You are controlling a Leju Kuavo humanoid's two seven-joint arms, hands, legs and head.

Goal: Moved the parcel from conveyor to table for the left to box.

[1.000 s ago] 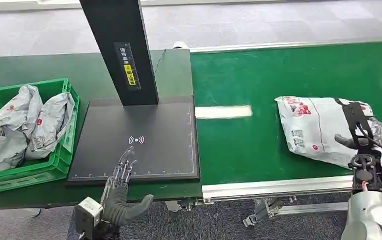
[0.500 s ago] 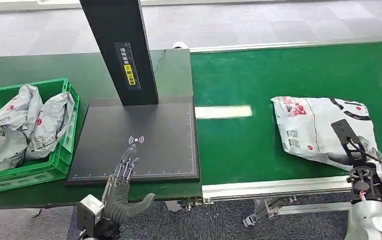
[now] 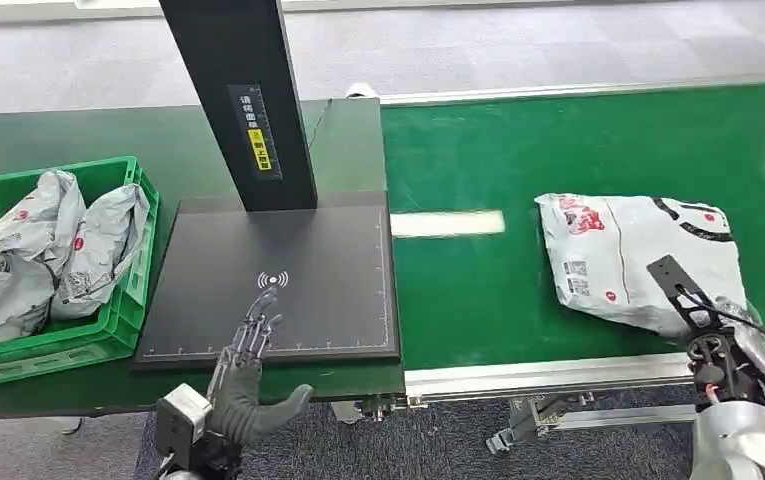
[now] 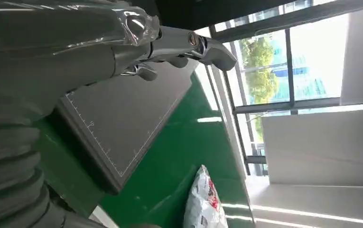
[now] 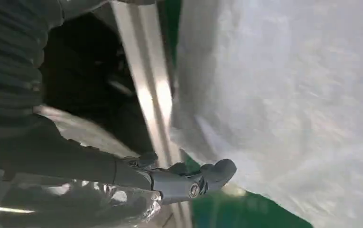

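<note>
A grey-white parcel (image 3: 628, 250) with red print lies flat on the green conveyor belt (image 3: 478, 160), towards its near right side. My right hand (image 3: 723, 335) hovers at the parcel's near right corner by the belt's metal edge, fingers apart, holding nothing. From the right wrist view, the parcel (image 5: 288, 95) is close in front of the outstretched fingers (image 5: 189, 183). My left hand (image 3: 248, 370) is flat and open at the front edge of the black pad (image 3: 288, 250) on the green table (image 3: 58, 130). The left wrist view shows that hand (image 4: 170, 42) over the pad (image 4: 132, 109).
A green crate (image 3: 48, 172) holding two grey parcels stands at the table's left end. A black post (image 3: 243, 100) rises from the back of the pad. The belt's silver rail (image 3: 558, 375) runs along the near side, with grey floor below.
My right hand has lowered at the parcel's near right corner and shifted slightly left. The parcel has drifted slightly left. The left hand has hardly moved.
</note>
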